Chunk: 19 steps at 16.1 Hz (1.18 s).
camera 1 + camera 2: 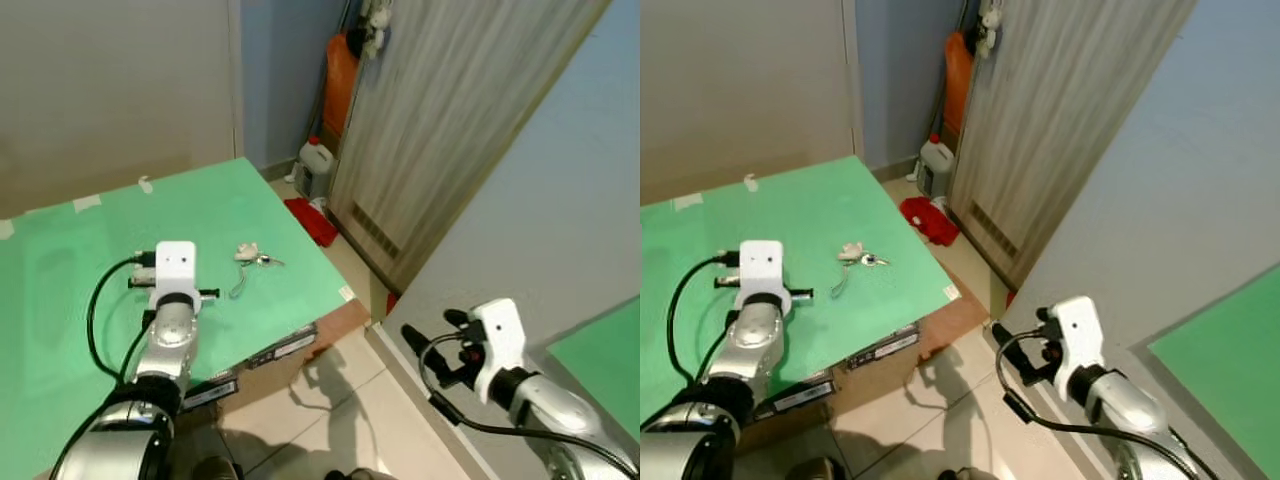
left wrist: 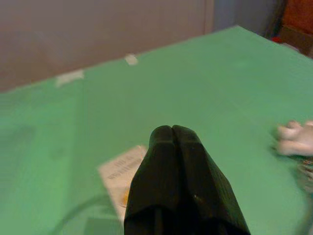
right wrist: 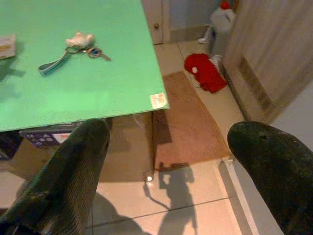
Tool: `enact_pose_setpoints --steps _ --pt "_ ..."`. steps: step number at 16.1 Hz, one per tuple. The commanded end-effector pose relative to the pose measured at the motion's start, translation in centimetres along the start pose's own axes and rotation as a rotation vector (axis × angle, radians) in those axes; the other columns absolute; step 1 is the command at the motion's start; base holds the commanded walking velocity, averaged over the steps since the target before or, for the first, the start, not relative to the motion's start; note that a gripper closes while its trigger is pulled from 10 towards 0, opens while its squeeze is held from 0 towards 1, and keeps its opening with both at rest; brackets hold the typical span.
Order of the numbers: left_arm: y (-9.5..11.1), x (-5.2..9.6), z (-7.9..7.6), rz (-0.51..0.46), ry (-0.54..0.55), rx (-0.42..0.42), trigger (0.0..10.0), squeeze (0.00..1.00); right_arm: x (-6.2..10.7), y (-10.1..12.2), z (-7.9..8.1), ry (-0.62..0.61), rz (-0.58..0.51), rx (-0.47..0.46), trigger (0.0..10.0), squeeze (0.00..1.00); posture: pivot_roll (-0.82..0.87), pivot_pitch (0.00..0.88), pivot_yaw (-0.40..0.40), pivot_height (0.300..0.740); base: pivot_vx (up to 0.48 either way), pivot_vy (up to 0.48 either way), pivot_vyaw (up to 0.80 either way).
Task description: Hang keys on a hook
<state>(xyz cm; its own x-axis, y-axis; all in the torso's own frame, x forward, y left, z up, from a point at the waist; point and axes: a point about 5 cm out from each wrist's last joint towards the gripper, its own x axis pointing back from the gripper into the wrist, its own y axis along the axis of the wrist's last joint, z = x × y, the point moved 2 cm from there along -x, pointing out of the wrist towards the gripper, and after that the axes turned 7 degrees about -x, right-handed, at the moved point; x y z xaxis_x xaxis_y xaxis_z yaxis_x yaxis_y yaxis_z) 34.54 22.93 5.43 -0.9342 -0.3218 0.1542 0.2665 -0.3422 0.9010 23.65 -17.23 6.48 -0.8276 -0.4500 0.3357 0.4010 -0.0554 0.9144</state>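
The left gripper [image 2: 172,134] has its fingers pressed together, nothing between them; it hovers over the green table [image 1: 60,300], approx. mid-way along the front edge. The right gripper [image 3: 171,152] has its fingers spread wide and holds nothing; it hangs over the tiled floor [image 3: 186,205], past the table's right edge.

The keys [image 1: 256,258] lie flat on the table near its right edge, w/ a white fob [image 3: 79,39] and a strap [image 3: 53,63] attached. They are just ahead and to the right of the left gripper, not touching it.

Progress, as I judge it: very early. The keys are not yet picked up and no hook can be made out, so grasp, carry and hang are all left.

Other things: a paper card [image 2: 122,171] on the table below the left gripper, a red cloth [image 1: 312,220] and a white jug [image 1: 316,165] on the floor by the wooden door [image 1: 450,120], a brown mat [image 3: 188,127]. The table's right corner and the grey wall [image 1: 540,230] near the right arm make the way narrow.
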Motion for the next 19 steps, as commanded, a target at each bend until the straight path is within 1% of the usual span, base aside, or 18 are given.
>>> enact_pose_setpoints --steps 1,2,4,5,6,7,9,10,13,14,16,19 --pt "-0.1 -0.1 0.0 0.023 0.017 -0.023 1.4 0.00 0.2 0.1 -0.7 -0.029 -0.001 0.012 10.0 0.00 -0.05 0.033 -0.129 0.740 0.000 0.000 0.00" --pt "-0.4 -0.1 0.4 0.030 0.046 -0.023 10.0 1.00 0.3 0.1 -0.9 -0.029 0.003 0.018 10.0 0.00 -0.06 0.042 -0.135 0.740 0.000 0.000 0.00" --pt "-1.2 0.2 0.3 0.061 0.038 -0.037 10.0 1.00 1.3 -0.2 -1.4 -0.038 0.026 0.034 10.0 0.00 -0.09 0.069 -0.151 0.740 0.000 0.000 0.00" --pt "-2.1 0.7 -0.2 0.099 0.016 -0.027 10.0 1.00 2.6 -0.6 -1.8 -0.053 0.051 0.045 10.0 0.00 -0.13 0.091 -0.157 0.740 0.000 0.000 0.00" --pt "-2.3 0.8 -0.4 0.103 0.012 -0.025 10.0 1.00 2.9 -0.6 -1.9 -0.057 0.054 0.046 10.0 0.00 -0.13 0.094 -0.157 0.740 0.000 0.000 0.00" --pt "-2.7 1.1 -0.9 0.113 0.001 -0.049 10.0 1.00 3.3 -0.8 -2.0 -0.065 0.062 0.048 10.0 0.00 -0.14 0.099 -0.156 0.740 0.000 0.000 0.00" --pt "-3.1 1.7 -2.1 0.123 -0.036 -0.054 10.0 1.00 4.0 -1.0 -2.1 -0.075 0.070 0.048 10.0 0.00 -0.16 0.115 -0.152 0.740 0.000 0.000 0.00" --pt "-3.6 2.0 -2.4 0.141 -0.039 -0.056 10.0 1.00 4.6 -1.1 -2.1 -0.082 0.075 0.046 10.0 0.00 -0.17 0.127 -0.147 0.740 0.000 0.000 0.00" --pt "-4.0 2.1 -2.1 0.163 -0.005 -0.084 10.0 1.00 5.5 -1.3 -2.1 -0.090 0.087 0.046 10.0 0.00 -0.19 0.135 -0.147 0.740 0.000 0.000 0.00" --pt "-4.2 1.9 -1.3 0.172 0.028 -0.109 10.0 1.00 6.0 -1.5 -2.1 -0.096 0.096 0.046 10.0 0.00 -0.20 0.134 -0.145 0.740 0.000 0.000 0.00" --pt "-4.5 1.9 -0.7 0.187 0.057 -0.131 10.0 1.00 6.3 -1.6 -2.1 -0.101 0.101 0.044 10.0 0.00 -0.20 0.131 -0.144 0.740 0.000 0.000 0.00" --pt "-4.6 1.9 -0.7 0.192 0.059 -0.132 10.0 1.00 6.4 -1.5 -2.0 -0.099 0.102 0.043 10.0 0.00 -0.19 0.130 -0.147 0.740 0.000 0.000 0.00"
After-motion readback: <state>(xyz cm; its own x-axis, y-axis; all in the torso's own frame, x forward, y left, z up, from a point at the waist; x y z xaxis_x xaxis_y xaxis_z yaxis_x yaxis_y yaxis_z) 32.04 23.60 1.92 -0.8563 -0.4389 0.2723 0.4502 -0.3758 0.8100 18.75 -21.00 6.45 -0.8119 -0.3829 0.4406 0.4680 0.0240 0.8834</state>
